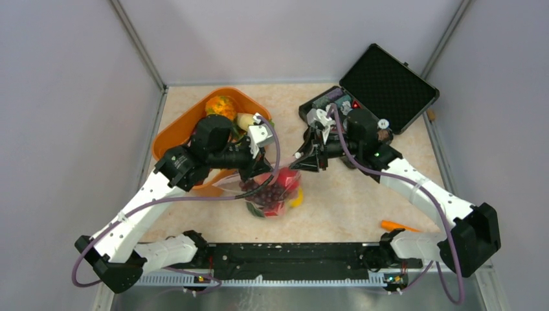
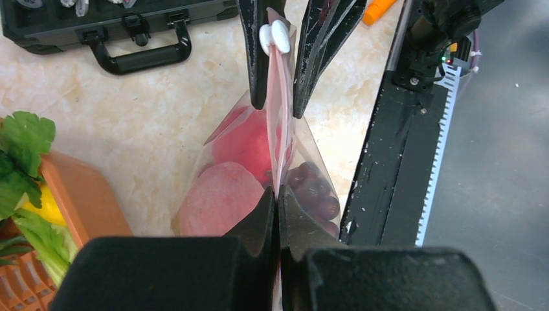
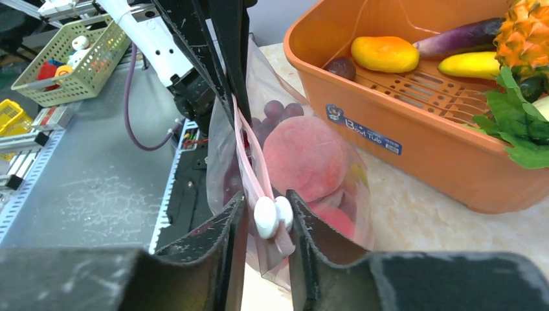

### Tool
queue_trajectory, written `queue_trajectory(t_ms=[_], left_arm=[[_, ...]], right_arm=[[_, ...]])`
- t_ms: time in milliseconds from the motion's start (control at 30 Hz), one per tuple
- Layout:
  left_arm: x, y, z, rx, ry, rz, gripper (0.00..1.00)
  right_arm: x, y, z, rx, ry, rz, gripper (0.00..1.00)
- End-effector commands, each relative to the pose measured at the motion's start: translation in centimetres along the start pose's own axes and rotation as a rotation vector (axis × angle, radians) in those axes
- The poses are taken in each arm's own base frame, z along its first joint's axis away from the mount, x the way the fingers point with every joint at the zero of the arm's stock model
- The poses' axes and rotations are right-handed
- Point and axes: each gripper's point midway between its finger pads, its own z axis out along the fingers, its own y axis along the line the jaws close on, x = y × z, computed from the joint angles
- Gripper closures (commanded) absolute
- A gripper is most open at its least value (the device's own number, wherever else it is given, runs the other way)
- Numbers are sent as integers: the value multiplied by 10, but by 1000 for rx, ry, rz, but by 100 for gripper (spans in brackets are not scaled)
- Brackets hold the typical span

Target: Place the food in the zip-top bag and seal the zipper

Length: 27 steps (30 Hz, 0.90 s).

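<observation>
The clear zip-top bag (image 1: 268, 188) hangs between both grippers with food inside: red apples (image 2: 220, 197) and purple grapes (image 2: 317, 191). Its pink zipper (image 2: 278, 116) runs taut from one gripper to the other. My left gripper (image 2: 277, 194) is shut on the zipper's near end. My right gripper (image 3: 267, 207) has closed in on the white slider (image 3: 272, 216) at the other end, with one pad against it and the other a hair off. More food lies in the orange basket (image 3: 421, 149): a banana (image 3: 472, 63), a yellow piece (image 3: 385, 54) and a pineapple (image 1: 221, 105).
The open black case (image 1: 388, 87) stands at the back right, its handle (image 2: 139, 55) facing the bag. An orange toy piece (image 1: 398, 226) lies near the right arm's base. The black base rail (image 1: 291, 256) runs along the table's near edge, close below the bag.
</observation>
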Motion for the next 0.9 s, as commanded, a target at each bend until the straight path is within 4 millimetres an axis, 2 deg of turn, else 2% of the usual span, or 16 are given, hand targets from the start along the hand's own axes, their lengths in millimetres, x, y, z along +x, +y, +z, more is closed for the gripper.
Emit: queue_trajectory(t_ms=[0, 67, 167, 233, 333, 400, 533, 633, 800, 833, 867], left_arm=[[-33, 6, -10, -62, -106, 103, 100], [-33, 7, -11, -71, -110, 111, 100], [-34, 8, -12, -78, -116, 116, 100], [-35, 8, -12, -79, -118, 118, 100], [-35, 7, -12, -75, -122, 121, 100], [-34, 6, -13, -74, -121, 119, 100], [-30, 7, -13, -81, -108, 116, 100], [-31, 8, -15, -96, -114, 122, 100], [-30, 7, -14, -91, -117, 117, 100], [-29, 8, -13, -91, -115, 108, 90], [-29, 6, -12, -82, -116, 101, 69]], right_arm=[[-10, 8, -4, -18, -30, -47, 76], [-7, 7, -5, -7, -32, -48, 77], [-5, 9, -6, -5, -37, -55, 64], [-3, 8, -6, 2, -38, -59, 64], [-6, 0, -5, 34, -56, -55, 74], [-7, 1, -3, 19, -61, -53, 87], [-6, 2, -3, 13, -66, -57, 96], [-6, 2, -5, 26, -76, -65, 100], [-9, 3, -7, 46, -91, -77, 100], [-11, 3, -7, 51, -96, -74, 100], [-12, 2, -7, 57, -102, -74, 100]])
